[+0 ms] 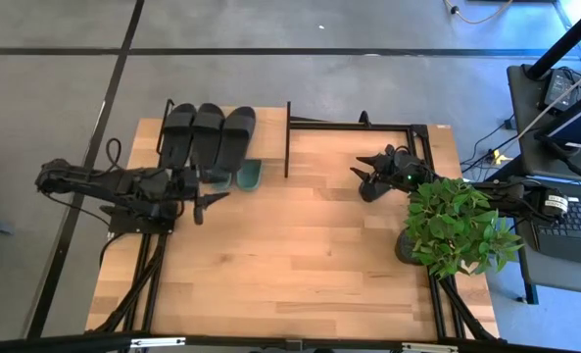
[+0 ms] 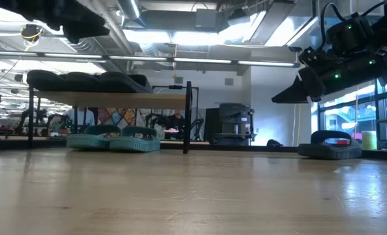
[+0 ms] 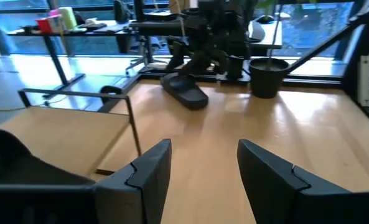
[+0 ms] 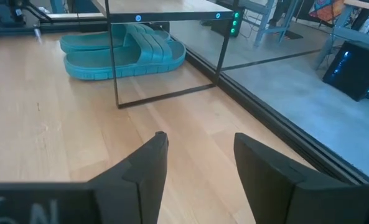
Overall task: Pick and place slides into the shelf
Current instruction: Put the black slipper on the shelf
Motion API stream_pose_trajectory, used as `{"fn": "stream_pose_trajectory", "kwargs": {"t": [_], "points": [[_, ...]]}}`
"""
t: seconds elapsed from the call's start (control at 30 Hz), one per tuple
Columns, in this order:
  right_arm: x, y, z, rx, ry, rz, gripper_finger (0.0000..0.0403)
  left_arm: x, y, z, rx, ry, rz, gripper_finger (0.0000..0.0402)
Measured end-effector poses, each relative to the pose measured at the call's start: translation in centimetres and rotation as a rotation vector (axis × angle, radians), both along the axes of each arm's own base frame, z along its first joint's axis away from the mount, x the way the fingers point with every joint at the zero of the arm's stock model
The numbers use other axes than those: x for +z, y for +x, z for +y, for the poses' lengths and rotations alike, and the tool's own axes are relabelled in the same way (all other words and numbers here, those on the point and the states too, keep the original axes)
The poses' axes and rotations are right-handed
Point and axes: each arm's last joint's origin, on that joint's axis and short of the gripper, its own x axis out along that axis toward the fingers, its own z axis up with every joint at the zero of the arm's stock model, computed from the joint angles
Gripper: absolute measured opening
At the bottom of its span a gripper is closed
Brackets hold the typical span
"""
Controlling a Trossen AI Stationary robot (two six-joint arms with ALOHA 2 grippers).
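High view: shelf [image 1: 288, 137] edge, open tabletop [image 1: 290, 255]; perhaps both tools empty.

green slides [image 1: 243, 176] half hidden under shelf [image 1: 270, 147], last black slide [image 1: 370, 188] under right claw [image 1: 361, 178]

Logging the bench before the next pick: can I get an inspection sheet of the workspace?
Surface: wooden table, bare in the middle.
Job's things: three black slides on the shelf top; green slides underneath; one black slide loose on the table.
Clutter: potted plant.
Grippers: left gripper open, empty, beside the shelf; right gripper open, empty.
Cables: on the floor.
Surroundings: desk at right.
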Motion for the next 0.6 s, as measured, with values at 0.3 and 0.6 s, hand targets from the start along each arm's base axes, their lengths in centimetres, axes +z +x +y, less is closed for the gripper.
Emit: {"fn": "stream_pose_trajectory", "kwargs": {"t": [0.3, 0.6], "points": [[0.0, 0.0, 0.0, -0.006, 0.017, -0.01, 0.0186, -1.7, -1.3, -0.3, -0.033, -0.025, -0.04, 0.0176], [0.0, 0.0, 0.0, -0.005, 0.016, -0.009, 0.0186, -2.6, -1.9, -0.1, -0.005, -0.004, -0.052, 0.0176]]}}
